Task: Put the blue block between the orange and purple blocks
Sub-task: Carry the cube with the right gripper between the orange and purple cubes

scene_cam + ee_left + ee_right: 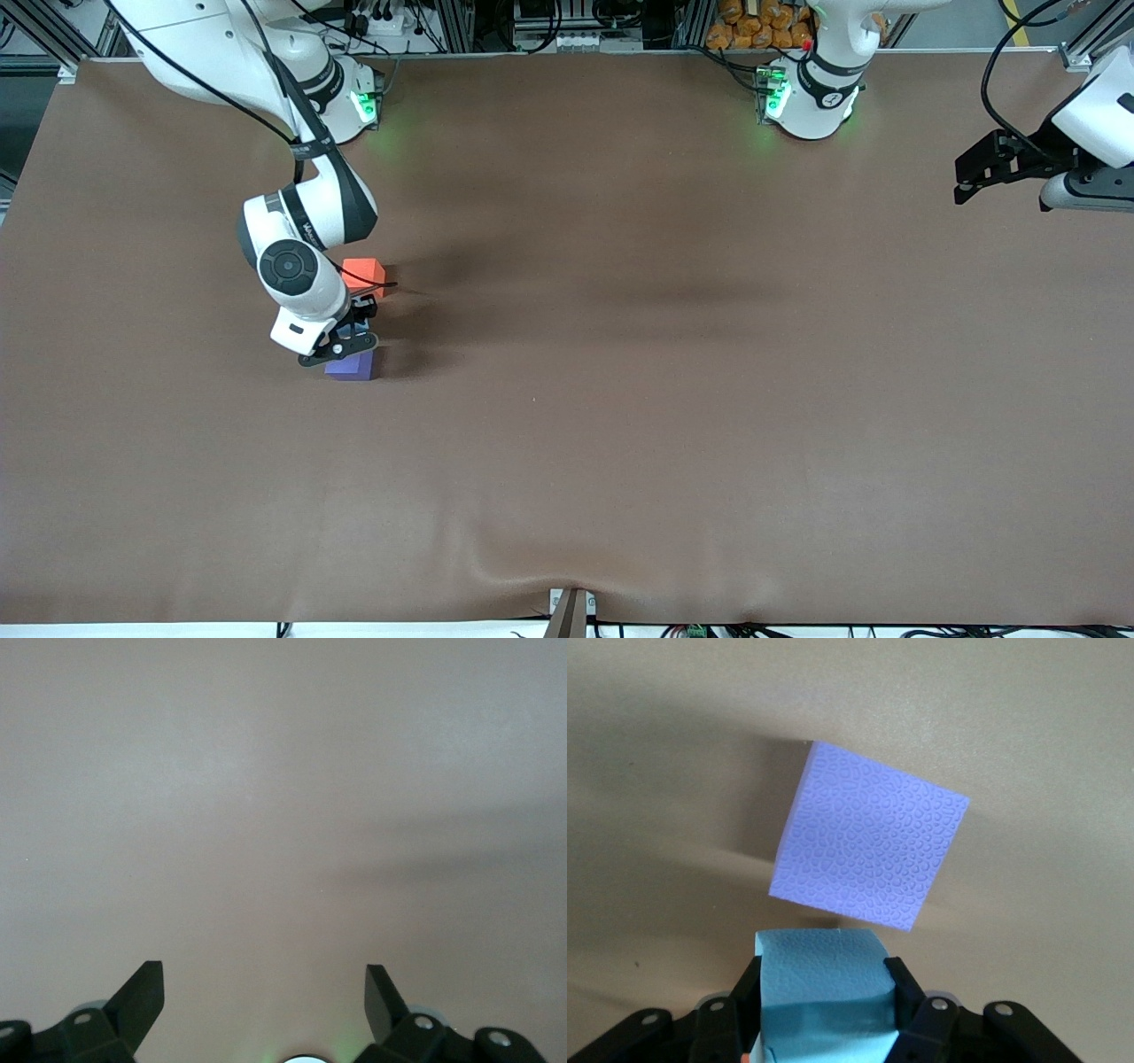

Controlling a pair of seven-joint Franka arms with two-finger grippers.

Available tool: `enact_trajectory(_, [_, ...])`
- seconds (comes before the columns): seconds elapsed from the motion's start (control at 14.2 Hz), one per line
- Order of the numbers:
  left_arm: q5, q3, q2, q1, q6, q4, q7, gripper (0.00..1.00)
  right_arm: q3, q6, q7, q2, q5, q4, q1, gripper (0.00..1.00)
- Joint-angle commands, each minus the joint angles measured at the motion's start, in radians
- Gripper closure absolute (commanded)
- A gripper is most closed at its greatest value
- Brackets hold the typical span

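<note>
In the right wrist view my right gripper (823, 970) is shut on the light blue block (824, 997), one finger on each side face. The purple block (868, 846) lies on the table just past it, turned at an angle. In the front view the right gripper (353, 330) hangs low over the gap between the orange block (365, 270) and the purple block (350, 367), which is nearer to the front camera. The hand hides the blue block there. My left gripper (964, 184) waits open, raised at the left arm's end of the table, with nothing between its fingers (142, 992).
The brown table cover (620, 399) spreads wide toward the left arm's end and toward the front camera. A fold bulges in it at the front edge (532, 567). The left wrist view holds only bare cover (283, 815).
</note>
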Motion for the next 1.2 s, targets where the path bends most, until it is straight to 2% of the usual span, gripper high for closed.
enact_trajectory(0.0, [0.006,-0.004,0.005,0.007,-0.006,0.014,0.02,0.0,0.018,0.041,0.035,0.001,-0.03,-0.019,-0.016,0.8])
enact_trajectory(0.21, [0.006,-0.004,0.005,0.008,-0.006,0.014,0.021,0.0,0.018,0.043,0.067,0.01,-0.029,-0.019,-0.012,0.8])
enact_trajectory(0.42, [0.006,-0.002,0.005,0.008,-0.006,0.013,0.021,0.0,0.018,0.044,0.07,0.017,-0.027,-0.019,-0.012,0.73])
enact_trajectory(0.63, [0.006,0.0,0.007,0.01,-0.006,0.013,0.021,0.0,0.018,0.047,0.092,0.024,-0.021,-0.016,-0.013,0.45])
enact_trajectory(0.7, [0.006,0.0,0.007,0.01,-0.006,0.013,0.021,0.0,0.019,0.047,0.104,0.024,-0.021,-0.016,-0.012,0.32])
enact_trajectory(0.77, [0.006,0.0,0.007,0.01,-0.006,0.013,0.021,0.0,0.019,0.046,0.113,0.026,-0.021,-0.016,-0.012,0.05])
enact_trajectory(0.84, [0.006,0.001,0.007,0.01,-0.006,0.013,0.021,0.0,0.019,0.044,0.112,0.024,-0.021,-0.016,-0.012,0.0])
enact_trajectory(1.12, [0.006,0.003,0.007,0.01,-0.006,0.013,0.021,0.0,0.019,0.035,0.115,0.023,-0.021,-0.013,-0.013,0.0])
